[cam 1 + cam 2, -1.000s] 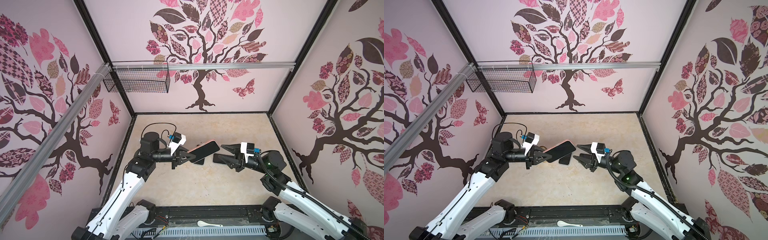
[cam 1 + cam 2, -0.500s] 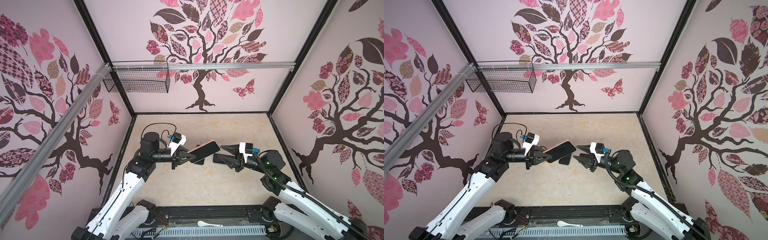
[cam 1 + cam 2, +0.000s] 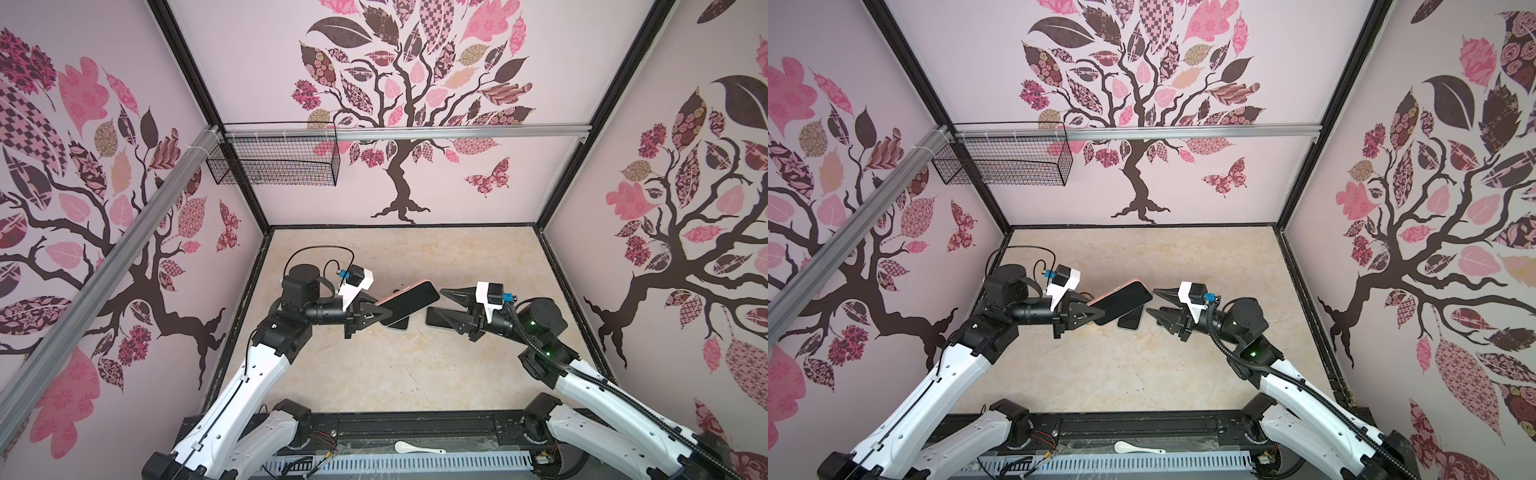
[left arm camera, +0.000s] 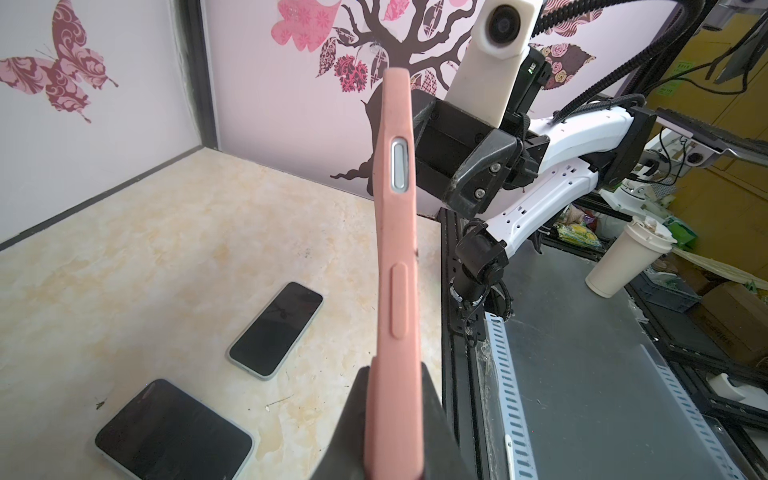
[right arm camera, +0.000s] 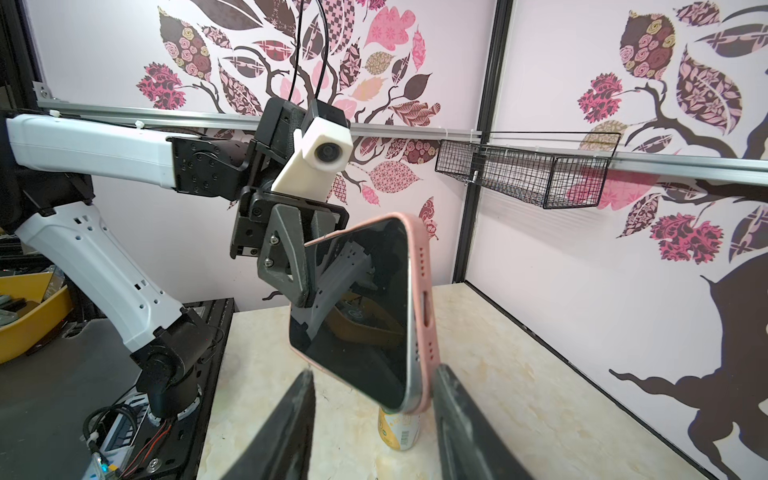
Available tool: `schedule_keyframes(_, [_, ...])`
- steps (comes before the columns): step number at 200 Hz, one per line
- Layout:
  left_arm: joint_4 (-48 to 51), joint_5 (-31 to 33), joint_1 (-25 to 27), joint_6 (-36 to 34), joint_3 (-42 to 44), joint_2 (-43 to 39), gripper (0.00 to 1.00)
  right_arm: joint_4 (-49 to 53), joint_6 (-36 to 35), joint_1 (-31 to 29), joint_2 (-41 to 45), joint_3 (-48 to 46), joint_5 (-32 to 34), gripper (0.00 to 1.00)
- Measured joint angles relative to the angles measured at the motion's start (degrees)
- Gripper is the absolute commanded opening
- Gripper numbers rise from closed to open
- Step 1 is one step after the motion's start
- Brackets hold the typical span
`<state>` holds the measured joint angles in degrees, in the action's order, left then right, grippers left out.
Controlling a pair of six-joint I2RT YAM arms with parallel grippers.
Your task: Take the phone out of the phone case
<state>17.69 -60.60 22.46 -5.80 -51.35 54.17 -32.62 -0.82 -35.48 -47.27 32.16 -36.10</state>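
Observation:
The phone (image 3: 409, 300) (image 3: 1122, 302), dark screen up, sits in a pink phone case (image 4: 397, 249) and is held tilted above the table. My left gripper (image 3: 380, 313) (image 3: 1092, 313) (image 4: 395, 370) is shut on the case's near end. My right gripper (image 3: 436, 301) (image 3: 1152, 301) (image 5: 374, 370) is open and straddles the phone's far corner. In the right wrist view one finger lies against the pink case edge (image 5: 424, 291), and a gap separates the other finger from the screen (image 5: 361, 311).
Two bare dark phones (image 4: 276, 328) (image 4: 174, 432) lie flat on the beige table below the held one. A yellow can (image 5: 401, 430) stands beyond it. A wire basket (image 3: 274, 166) hangs on the back rail. A white spoon (image 3: 417, 448) lies on the front frame.
My right gripper has edged a little toward the phone's free end and its jaws have narrowed slightly. The left gripper and the phone have stayed put.

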Motion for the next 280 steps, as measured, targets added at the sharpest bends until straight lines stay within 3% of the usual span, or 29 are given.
schedule_keyframes(63, [-1.5,-1.1,2.8,-0.1,0.0,1.1,0.00,0.7,1.5,-1.0,-2.7,0.0,-3.8,0.49])
schedule_keyframes(130, [-7.0,4.9,0.4,3.6,2.6,-3.7,0.00,0.3,0.4,-1.2,4.8,-3.1,3.7,0.52])
schedule_keyframes(280, [-8.3,2.5,0.4,4.4,2.8,-1.7,0.00,-3.8,1.4,-1.2,2.8,-3.2,2.7,0.51])
